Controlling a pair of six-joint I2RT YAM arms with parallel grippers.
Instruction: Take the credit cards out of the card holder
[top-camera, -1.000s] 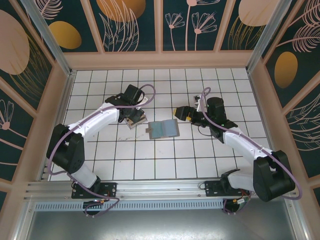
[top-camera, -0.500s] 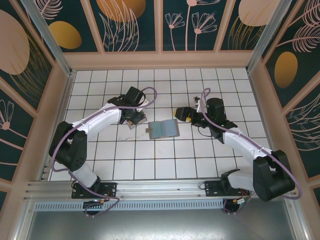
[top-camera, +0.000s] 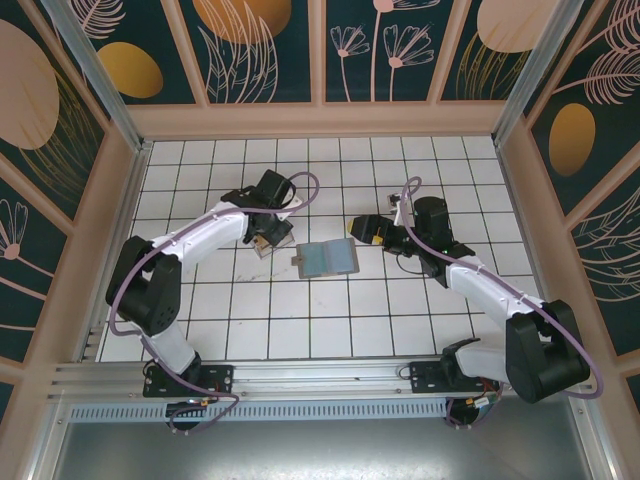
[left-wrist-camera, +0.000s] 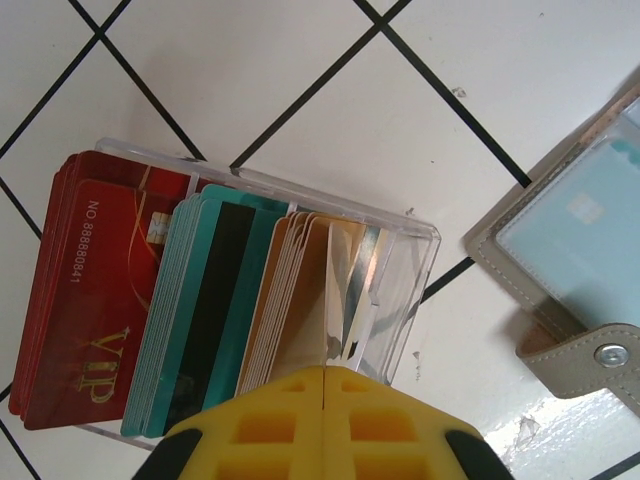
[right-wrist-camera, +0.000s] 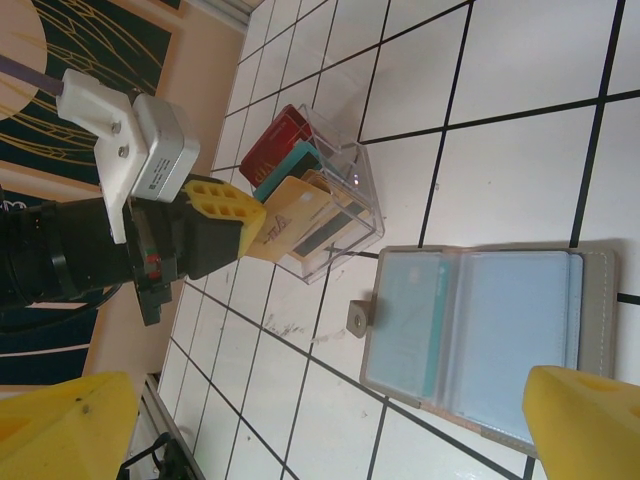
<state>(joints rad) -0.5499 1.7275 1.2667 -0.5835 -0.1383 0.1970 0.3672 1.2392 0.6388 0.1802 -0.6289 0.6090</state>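
Lying open and flat near the middle of the top view, the card holder (top-camera: 328, 258) is a grey bifold with a stitched, leathery border and two glossy, blue-tinted clear pockets. A side tab (left-wrist-camera: 608, 355) on it carries a round metal snap. No card shows through either pocket.

Just left of the holder, and apart from it, stands a clear hard-plastic box (left-wrist-camera: 420, 240) packed with thin, glossy credit cards. They form a red stack (left-wrist-camera: 90, 300) printed VIP, a teal stack (left-wrist-camera: 200, 310) with a black stripe, and a tan stack (left-wrist-camera: 290, 300).

The left gripper (left-wrist-camera: 325, 390), yellow fingers pressed together, pinches a tan card (right-wrist-camera: 295, 222) whose lower end is at the box's open top. The right gripper (top-camera: 362, 228) hovers at the holder's upper right, jaws spread wide and holding nothing. White tiles (top-camera: 330, 330) with dark grout lie underneath, scuffed near the tab.
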